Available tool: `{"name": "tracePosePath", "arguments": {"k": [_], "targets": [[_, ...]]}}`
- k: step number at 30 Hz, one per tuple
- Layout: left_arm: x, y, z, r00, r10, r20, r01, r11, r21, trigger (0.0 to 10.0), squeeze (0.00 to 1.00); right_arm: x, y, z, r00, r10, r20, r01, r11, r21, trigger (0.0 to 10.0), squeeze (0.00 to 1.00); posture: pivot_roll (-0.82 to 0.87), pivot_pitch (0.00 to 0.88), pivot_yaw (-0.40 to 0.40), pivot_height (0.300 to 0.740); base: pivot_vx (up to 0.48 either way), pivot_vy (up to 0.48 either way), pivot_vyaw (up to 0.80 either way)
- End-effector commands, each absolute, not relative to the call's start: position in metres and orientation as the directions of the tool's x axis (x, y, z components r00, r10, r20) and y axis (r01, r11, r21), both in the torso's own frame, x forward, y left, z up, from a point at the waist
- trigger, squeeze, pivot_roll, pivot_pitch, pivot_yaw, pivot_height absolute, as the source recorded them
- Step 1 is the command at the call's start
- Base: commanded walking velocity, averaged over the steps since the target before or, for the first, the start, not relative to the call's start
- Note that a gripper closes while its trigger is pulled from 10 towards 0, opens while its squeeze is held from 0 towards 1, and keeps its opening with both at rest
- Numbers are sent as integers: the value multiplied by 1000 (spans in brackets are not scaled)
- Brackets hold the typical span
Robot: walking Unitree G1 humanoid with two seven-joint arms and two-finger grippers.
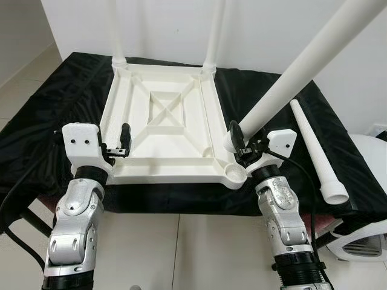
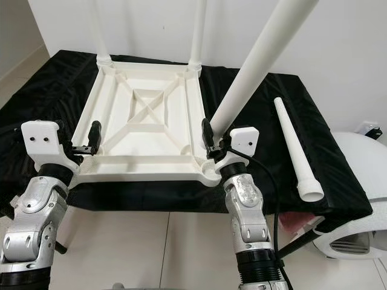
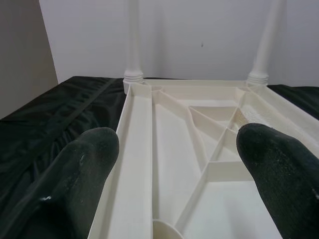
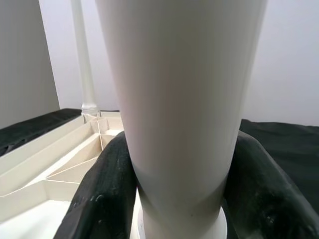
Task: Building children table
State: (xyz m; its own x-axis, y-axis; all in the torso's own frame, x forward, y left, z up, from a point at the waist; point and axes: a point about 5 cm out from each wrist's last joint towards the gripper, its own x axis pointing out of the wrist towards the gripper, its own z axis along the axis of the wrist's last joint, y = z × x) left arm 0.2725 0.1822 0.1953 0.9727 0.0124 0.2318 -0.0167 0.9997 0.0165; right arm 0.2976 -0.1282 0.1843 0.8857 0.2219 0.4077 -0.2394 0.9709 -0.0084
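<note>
Currently the right end effector (image 1: 237, 145) is clenched on the thick lower end of a white leg (image 1: 290, 78), holding it tilted just above the empty near-right corner socket (image 1: 234, 174) of the inverted tabletop (image 1: 166, 130). The tabletop lies upside down on the black-covered worktop (image 1: 36, 139). The left end effector (image 1: 124, 145) is released, its fingers spread to either side of the near-left edge rail of the tabletop, apparently without gripping it.

Risks, as judged from this position:
- Misalignment. The leg leans steeply away from vertical. If pressed down at this angle, its end would likely catch on the socket rim and jam or skid off.
- Tabletop shift. With the left end effector not clamped, a sideways push from the leg could slide the tabletop on the smooth cloth.
- Leg slip. The leg is long and gripped only near one end, so its weight could rotate it within the fingers.
- Loose part. The spare leg (image 1: 317, 151) lies near the right worktop edge and could roll off if the cloth is disturbed.

Count:
- Tabletop: one
- Legs fitted at the far corners: two
- Leg held: one
- Leg lying loose: one
- Near sockets still empty: two
</note>
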Motion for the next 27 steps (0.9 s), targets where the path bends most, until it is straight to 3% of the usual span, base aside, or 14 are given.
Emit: {"name": "tracePosePath", "arguments": {"k": [1,10,18,27], "targets": [[272,181,197,971,20,237,-22,1000,6,10000,0,297,-130,186,881,215,421,-228,974,-19,10000,0,20,57,-29,740,307,0,0],[271,181,198,972,18,235,-20,1000,6,10000,0,296,-128,185,881,218,419,-229,973,-25,10000,0,24,61,-27,740,302,0,0],[270,179,200,969,10,246,-13,1000,9,10000,0,296,-127,184,881,221,419,-231,973,-29,10000,0,27,62,-23,740,0,0,0],[266,164,199,962,-148,230,131,988,86,10000,0,296,-127,183,881,224,418,-232,972,-32,10000,0,27,63,-22,740,0,0,0]]}}
